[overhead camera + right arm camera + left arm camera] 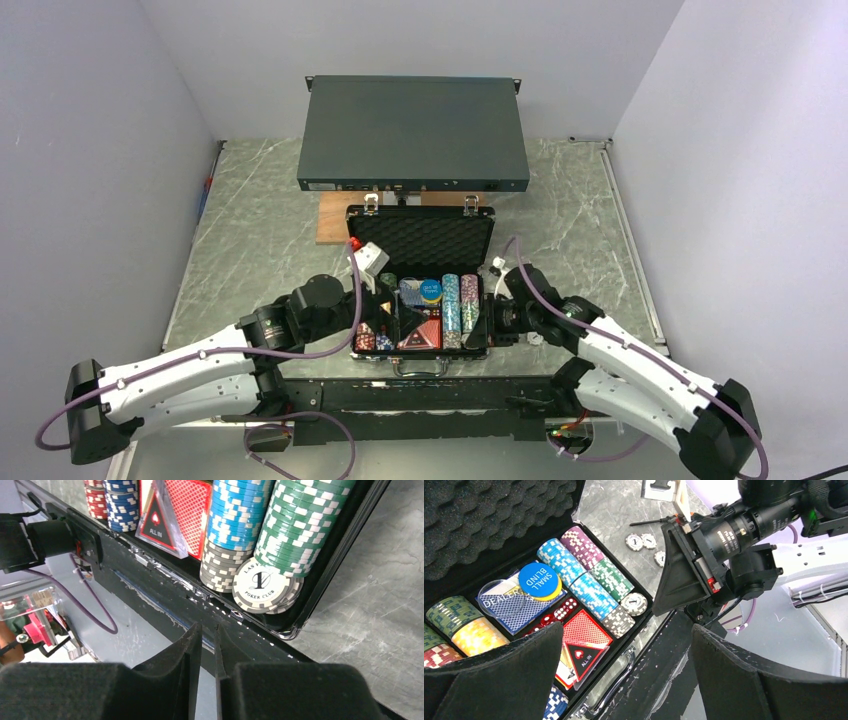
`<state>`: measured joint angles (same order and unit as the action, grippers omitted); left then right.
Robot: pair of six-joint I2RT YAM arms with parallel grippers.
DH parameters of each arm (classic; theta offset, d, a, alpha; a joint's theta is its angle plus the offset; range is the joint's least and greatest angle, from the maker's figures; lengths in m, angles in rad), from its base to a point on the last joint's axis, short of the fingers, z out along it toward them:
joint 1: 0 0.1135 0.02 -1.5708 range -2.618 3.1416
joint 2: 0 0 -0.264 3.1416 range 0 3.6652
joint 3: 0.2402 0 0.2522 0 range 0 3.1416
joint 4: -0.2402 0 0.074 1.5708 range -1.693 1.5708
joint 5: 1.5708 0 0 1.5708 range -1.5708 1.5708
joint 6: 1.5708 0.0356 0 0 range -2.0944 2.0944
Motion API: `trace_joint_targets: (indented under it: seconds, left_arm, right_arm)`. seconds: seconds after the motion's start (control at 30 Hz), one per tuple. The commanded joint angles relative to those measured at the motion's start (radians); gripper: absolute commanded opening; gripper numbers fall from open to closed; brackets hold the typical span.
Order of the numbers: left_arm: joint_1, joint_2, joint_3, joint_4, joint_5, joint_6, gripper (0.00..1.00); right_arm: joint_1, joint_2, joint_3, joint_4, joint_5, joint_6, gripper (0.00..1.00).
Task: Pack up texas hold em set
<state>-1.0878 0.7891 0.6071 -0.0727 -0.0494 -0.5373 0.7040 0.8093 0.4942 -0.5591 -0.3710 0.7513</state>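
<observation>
Where loose chips [642, 541] lie: marble table [614, 510].

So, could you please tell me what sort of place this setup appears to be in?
Probably a robotics lab test cell: plain white walls enclose a marble-patterned table, two robot arms are bolted along its near edge, and a rack-style equipment box sits behind the open poker case.

The right gripper [207, 680], its black fingers almost together with a thin gap, hangs over the briefcase's [320, 570] front rim. Inside lie green [300, 520], blue [237, 510] and grey chip rows [217, 567], with a white chip [260, 585] leaning at the corner.
</observation>
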Motion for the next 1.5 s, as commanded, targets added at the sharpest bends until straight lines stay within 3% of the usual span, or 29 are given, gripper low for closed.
trace_joint_targets:
  seconds: [0.0,0.47,0.5,0.53,0.77,0.93,1.07,1.47]
  left_arm:
    - [0.003,-0.003,0.008,0.062,0.015,-0.047,0.98]
    - [0.003,-0.026,0.004,0.025,0.009,-0.072,0.98]
    - [0.003,-0.027,0.009,0.019,0.008,-0.07,0.98]
    - [0.003,-0.027,0.009,0.012,0.009,-0.068,0.98]
    - [0.003,-0.042,-0.008,0.015,0.002,-0.076,0.99]
    - [0.003,-0.038,-0.009,0.014,0.002,-0.068,0.99]
    - [0.003,-0.027,-0.012,0.027,0.004,-0.063,0.99]
    - [0.006,0.032,0.02,0.045,0.039,-0.068,0.99]
  right_arm:
    - [0.005,0.041,0.009,0.037,0.018,-0.023,0.17]
    - [0.006,0.15,0.004,0.096,0.105,-0.022,0.13]
    - [0.008,0.158,0.007,0.09,0.122,-0.021,0.01]
    - [0.006,0.165,0.016,0.081,0.139,-0.024,0.1]
    - [0.006,0.167,0.108,-0.053,0.286,-0.087,0.12]
    - [0.008,0.119,0.122,-0.103,0.178,-0.113,0.15]
    - [0.025,0.057,0.095,-0.145,0.109,-0.099,0.39]
    - [0.077,0.077,0.014,0.005,0.03,-0.03,0.45]
